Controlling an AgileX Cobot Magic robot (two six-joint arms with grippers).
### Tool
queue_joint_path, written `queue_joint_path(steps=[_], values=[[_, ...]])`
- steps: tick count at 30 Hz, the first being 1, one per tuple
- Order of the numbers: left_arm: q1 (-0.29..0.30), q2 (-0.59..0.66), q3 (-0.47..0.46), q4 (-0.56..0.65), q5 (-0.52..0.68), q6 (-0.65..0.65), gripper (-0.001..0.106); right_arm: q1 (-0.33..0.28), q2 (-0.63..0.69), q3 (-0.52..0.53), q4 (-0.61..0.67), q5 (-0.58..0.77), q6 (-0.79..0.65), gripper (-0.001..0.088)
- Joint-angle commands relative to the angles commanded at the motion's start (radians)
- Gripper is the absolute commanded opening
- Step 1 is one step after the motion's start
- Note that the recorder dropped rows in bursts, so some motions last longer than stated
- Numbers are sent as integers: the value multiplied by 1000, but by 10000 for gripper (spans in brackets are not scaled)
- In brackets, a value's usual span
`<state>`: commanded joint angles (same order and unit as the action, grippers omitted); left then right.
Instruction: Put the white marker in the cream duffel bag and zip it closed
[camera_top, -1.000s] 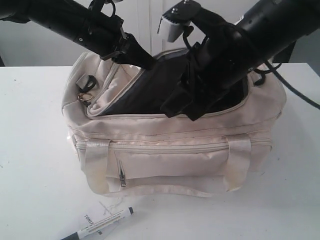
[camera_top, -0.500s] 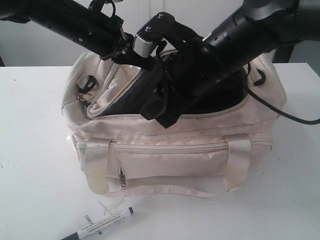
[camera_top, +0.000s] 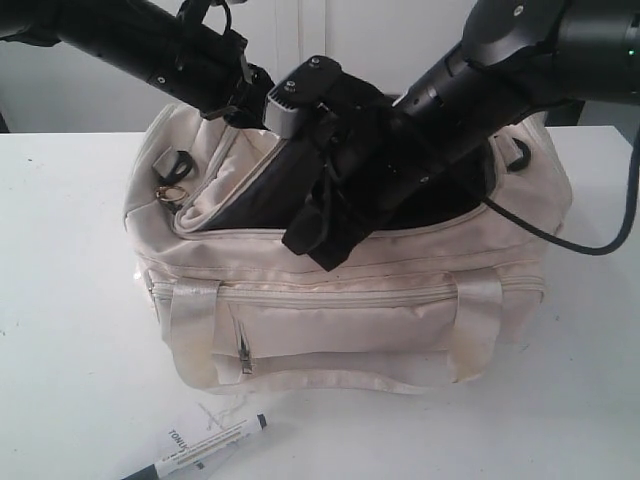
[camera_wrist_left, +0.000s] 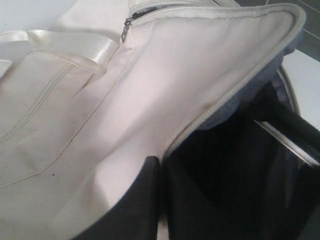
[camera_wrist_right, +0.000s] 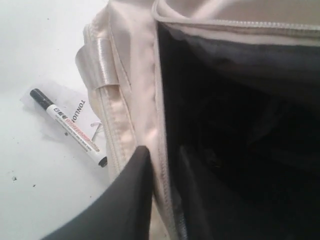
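Nearest the camera, the white marker (camera_top: 205, 447) is noted lying flat on the table (camera_top: 70, 330), partly across a white paper tag (camera_top: 176, 438), just in front of the cream duffel bag (camera_top: 350, 320) and apart from it. It is not touched by either arm. In the right wrist view the same marker (camera_wrist_right: 67, 126) is seen outside the bag, beside its front handle.

Behind it, the bag is seen upright with its front pocket zipped. The curved top flap is thrown back, and the dark lining is exposed.

The right gripper (camera_top: 312, 235) is set at the front rim of the opening. Its fingers (camera_wrist_right: 127, 200) are placed astride the rim, one outside the wall and one inside. Whether the fabric is pinched cannot be told.

Farther back, the left gripper (camera_top: 258, 108) is seen at the raised flap. Its fingers (camera_wrist_left: 145, 200) are drawn nearly together with a thin sliver of cream fabric between, so the flap is judged to be clamped.

Progress is judged early. The bag is opened and held wide, but the marker is not yet picked up, nothing is put inside, and the zipping is left to do.
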<state>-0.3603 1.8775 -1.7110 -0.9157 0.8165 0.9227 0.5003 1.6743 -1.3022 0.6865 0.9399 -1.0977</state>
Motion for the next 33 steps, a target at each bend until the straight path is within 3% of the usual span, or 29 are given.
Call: queue_joint_path(steps=[10,19,33], values=[[0,0,0,0,-341,31,0,0,-21,0,-15,77,0,0],[0,20,0,0,-576,88,0,0,-45,0,-18,79,-8,0],[0,130,-1,0,-831,109,0,0,-70,0,-39,146,-26,0]])
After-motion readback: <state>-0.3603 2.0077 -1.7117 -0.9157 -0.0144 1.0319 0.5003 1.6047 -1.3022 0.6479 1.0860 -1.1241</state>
